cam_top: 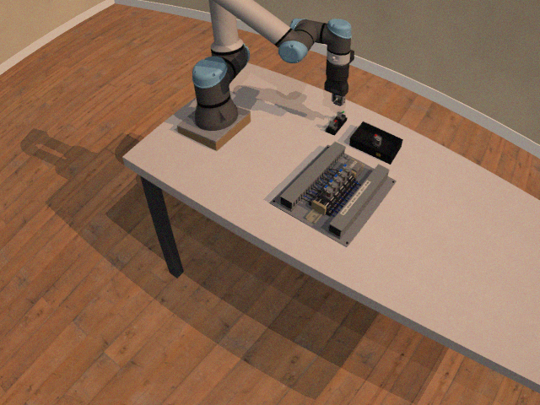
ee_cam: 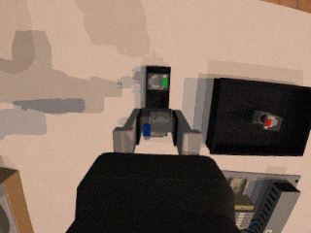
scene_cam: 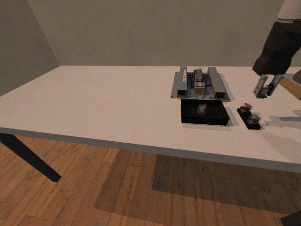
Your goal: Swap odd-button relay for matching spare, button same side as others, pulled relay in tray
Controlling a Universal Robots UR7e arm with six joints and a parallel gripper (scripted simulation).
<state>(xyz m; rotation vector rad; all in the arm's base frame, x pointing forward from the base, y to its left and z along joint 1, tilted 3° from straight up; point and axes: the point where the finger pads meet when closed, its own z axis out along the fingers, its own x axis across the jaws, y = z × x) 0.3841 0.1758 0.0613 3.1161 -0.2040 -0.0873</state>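
Observation:
My gripper [scene_cam: 265, 90] is shut on a spare relay with a blue test button [ee_cam: 155, 124] and holds it in the air above the black spare holder [scene_cam: 249, 114]. The gripper also shows in the top view [cam_top: 337, 100] and in the wrist view [ee_cam: 157, 139]. The holder [cam_top: 339, 121] carries a spare with a red button [scene_cam: 246, 106] and one with a green button [scene_cam: 254, 117]. The black tray [scene_cam: 204, 111] holds a relay with a red button [scene_cam: 201, 108]. The panel [cam_top: 333, 191] carries the row of relays with blue buttons [cam_top: 337, 181].
Two grey ducts [cam_top: 311, 175] [cam_top: 359, 200] flank the relay row on the panel. The robot base stands on a wooden block [cam_top: 214, 126] at the table's back corner. The tray [ee_cam: 259, 116] lies right of the holder in the wrist view.

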